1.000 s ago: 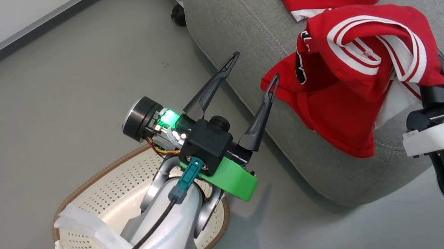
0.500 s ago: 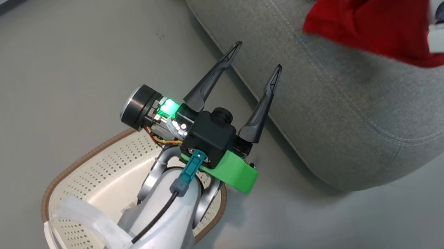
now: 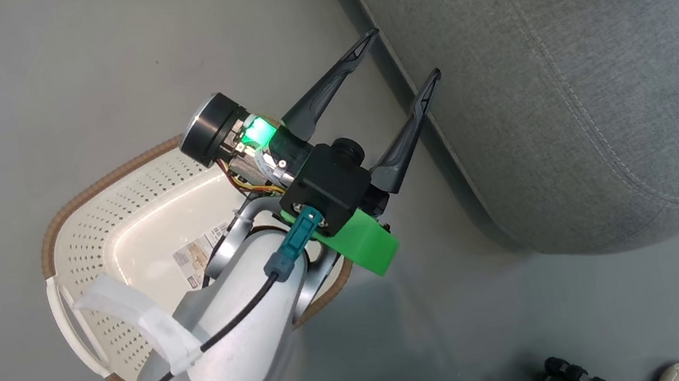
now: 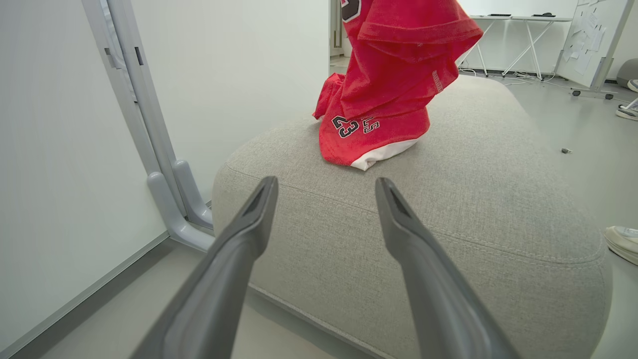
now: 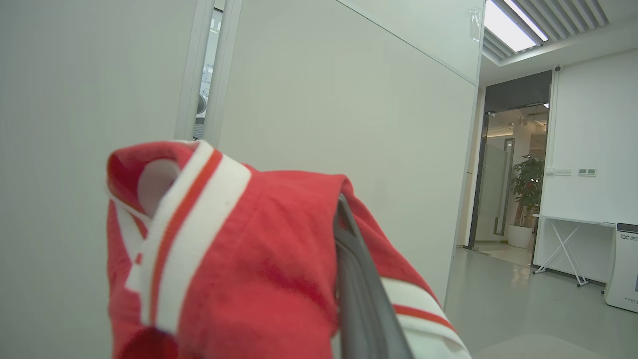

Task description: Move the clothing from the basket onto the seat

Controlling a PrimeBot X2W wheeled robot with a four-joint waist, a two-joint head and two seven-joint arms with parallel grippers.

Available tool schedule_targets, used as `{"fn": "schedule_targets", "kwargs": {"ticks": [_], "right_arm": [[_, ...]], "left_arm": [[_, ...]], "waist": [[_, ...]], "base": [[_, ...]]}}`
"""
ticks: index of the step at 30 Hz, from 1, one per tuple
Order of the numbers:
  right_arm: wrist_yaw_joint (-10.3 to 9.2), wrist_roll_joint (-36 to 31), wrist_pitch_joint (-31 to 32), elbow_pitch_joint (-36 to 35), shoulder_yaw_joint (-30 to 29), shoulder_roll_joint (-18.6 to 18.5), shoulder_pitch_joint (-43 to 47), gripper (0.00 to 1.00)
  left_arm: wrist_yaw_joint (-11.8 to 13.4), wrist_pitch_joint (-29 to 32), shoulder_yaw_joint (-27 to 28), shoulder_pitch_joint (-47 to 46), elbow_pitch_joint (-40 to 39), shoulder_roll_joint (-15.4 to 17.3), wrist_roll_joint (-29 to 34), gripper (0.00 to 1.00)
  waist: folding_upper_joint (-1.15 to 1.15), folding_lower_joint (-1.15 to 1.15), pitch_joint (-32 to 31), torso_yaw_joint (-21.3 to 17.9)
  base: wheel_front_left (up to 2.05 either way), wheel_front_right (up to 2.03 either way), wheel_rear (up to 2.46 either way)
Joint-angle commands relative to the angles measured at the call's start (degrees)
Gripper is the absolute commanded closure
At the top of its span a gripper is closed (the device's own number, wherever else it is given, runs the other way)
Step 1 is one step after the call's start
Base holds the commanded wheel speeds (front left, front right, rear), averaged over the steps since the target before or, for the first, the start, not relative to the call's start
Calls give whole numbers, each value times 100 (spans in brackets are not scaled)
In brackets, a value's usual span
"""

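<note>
STEP: likely the final carry; basket (image 3: 101, 183) at 7 o'clock looks emptied | left fingers (image 3: 424, 97) spread, holding nothing | right fingers (image 5: 356, 279) pinch the jersey (image 5: 239, 259), hanging over the T-shirt (image 4: 369, 137) on the seat (image 4: 448, 199) at 12 o'clock | NEXT: lower jersey onto seat, then part fingers

Left jaws spread wide on the outstretched arm (image 3: 228, 350); right jaws shut.

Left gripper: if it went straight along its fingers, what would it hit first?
Likely the hanging red jersey or the wall beyond; the left gripper aims its open fingers level, above the seat, the red T-shirt lying lower down. Depth is uncertain.
</note>
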Motion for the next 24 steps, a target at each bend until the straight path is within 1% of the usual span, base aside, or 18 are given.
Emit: {"fn": "schedule_targets", "kwargs": {"ticks": [1, 5, 9, 15, 22, 24], "right_arm": [[-4, -12, -13, 135, -27, -167, -232, 100], [-4, 76, -12, 776, -109, -423, -673, 100], [-4, -35, -13, 1493, -28, -547, -735, 100], [-4, -66, -13, 2375, -188, -532, -462, 100], [-4, -152, -13, 3124, -453, -478, -254, 100], [-4, -228, -12, 3459, -492, -470, -229, 100]], "left_arm": [[-14, 5, -1, -107, -2, 32, 48, 0], [-23, 5, -18, -178, 3, 59, 58, 0], [-20, 5, -41, -230, -2, 37, 58, 0], [-28, 5, -85, -283, 3, 7, 30, 0], [-35, 5, -81, -307, 14, 21, 24, 0], [-31, 5, -62, -303, 19, 26, 15, 0]], "waist": [[0, 0, 295, 170], [0, 0, 466, 188], [0, 0, 576, 217], [0, 0, 666, 305], [0, 0, 717, 384], [0, 0, 698, 420]], "base": [[0, 0, 0], [0, 0, 0], [0, 0, 0], [0, 0, 0], [0, 0, 0], [0, 0, 0]]}}
